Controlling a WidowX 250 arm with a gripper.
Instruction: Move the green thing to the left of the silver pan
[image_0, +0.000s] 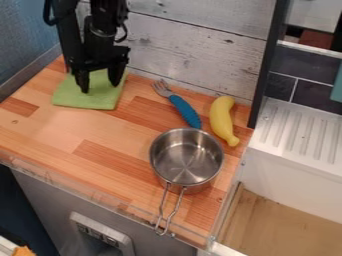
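Pincer (100, 88) upper left of frame, two fingers spread apart, nothing pinched between them. Task's thing = green cloth (85, 101), lying flat upper left, directly under the pincer; pincer tips over its middle/right part. Can't tell if tips touch the fabric. Cloth is squarish, no clear long axis; its near edge runs across the frame below the tips, far part goes back under the arm. So the next move looks like straight down and close, little sideways shift. Might slip or come up as a fold, being thin. After that, carry toward lower right, set down just left of silver pan (187, 157), which sits right of centre, handle pointing to bottom of frame. Cloth not yet there, task looks at its start.

Surface: wooden counter (87, 131), light and reddish strips. Blue-handled fork (184, 111) above the pan, tines toward upper left; banana (222, 120) right of fork, upright in frame. White plank wall (187, 45) behind, blue wall (23, 35) upper left, white ribbed rack (300, 131) at right edge.
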